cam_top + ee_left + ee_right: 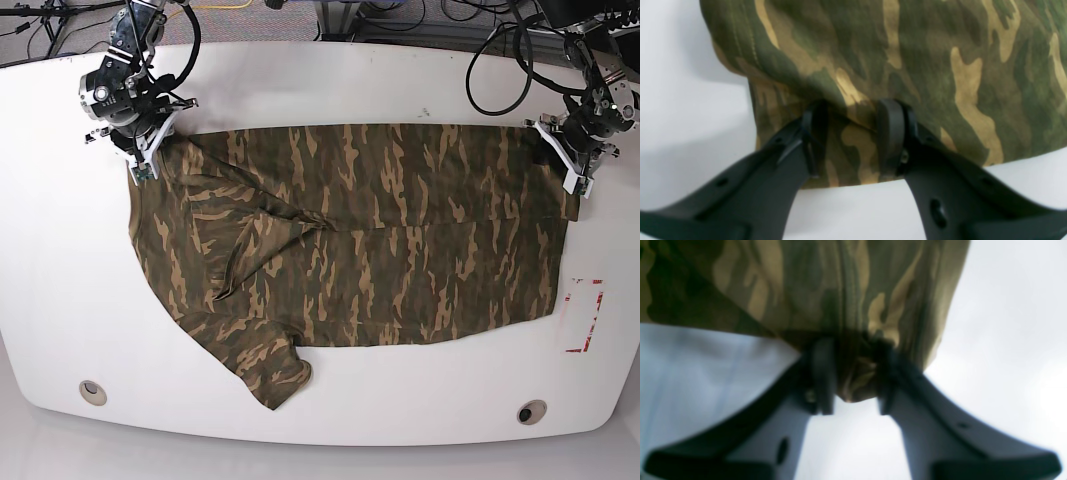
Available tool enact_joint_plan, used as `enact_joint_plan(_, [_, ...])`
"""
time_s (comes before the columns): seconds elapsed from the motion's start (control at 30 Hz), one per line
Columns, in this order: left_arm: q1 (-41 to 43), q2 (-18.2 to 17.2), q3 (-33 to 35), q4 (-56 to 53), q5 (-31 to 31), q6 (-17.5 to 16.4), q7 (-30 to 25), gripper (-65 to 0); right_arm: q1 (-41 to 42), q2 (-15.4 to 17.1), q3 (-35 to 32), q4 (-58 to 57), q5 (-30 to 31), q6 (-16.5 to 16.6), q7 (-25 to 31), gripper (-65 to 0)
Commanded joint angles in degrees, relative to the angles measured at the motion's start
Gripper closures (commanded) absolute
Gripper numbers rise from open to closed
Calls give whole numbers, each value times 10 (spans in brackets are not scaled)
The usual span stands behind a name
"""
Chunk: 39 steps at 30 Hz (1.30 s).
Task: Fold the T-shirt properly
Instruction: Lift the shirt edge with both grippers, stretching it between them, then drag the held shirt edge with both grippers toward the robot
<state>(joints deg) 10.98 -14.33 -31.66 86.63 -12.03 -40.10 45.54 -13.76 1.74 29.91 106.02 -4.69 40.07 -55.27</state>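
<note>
The T-shirt (350,240) lies partly folded on the white table (60,280), one edge held up. The left gripper (853,133) pinches a fold of its hem between part-closed fingers. The right gripper (853,373), in its own blurred view, seems likewise clamped on a bunched edge. Only the base view shows both at opposite far corners, cables (500,50) behind, red tape marks (585,315) near the left one.

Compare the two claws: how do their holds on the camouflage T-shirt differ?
The left claw holds a flat edge of the olive, brown and tan camouflage fabric T-shirt; the right claw pinches a bunched corner. In the base view the left claw is at the shirt's right end, the right at its left. Both grip cloth.
</note>
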Motion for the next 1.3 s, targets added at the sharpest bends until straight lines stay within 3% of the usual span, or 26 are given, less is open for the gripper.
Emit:
enact_joint_plan(0.0, [1,-7,-1,2,14,1,12,-214,3,9,2,14,-1,-1,10,-87])
enact_joint_plan(0.1, [1,-12,-1,2,14,1,12,-214,3,29,2,21,0,-1,10,-52])
enact_joint_plan(0.63, [-1,-48,1,-43,13,1,11,-214,50,112,1,-29,0,-1,12,-71])
enact_joint_plan(0.77, [-1,-48,1,-42,12,1,11,-214,62,113,1,-28,-1,-1,9,-162])
enact_joint_plan(1.0, [-2,-46,2,-28,9,1,13,-217,58,107,1,29,0,-1,-21,-430])
enact_joint_plan(1.07, [-2,-45,2,-12,9,1,15,-221,52,89,1,56,2,-1,-45,-485])
enact_joint_plan(1.27, [-2,-29,1,31,9,1,15,-324,33,51,3,94,42,-1,-75,-503])
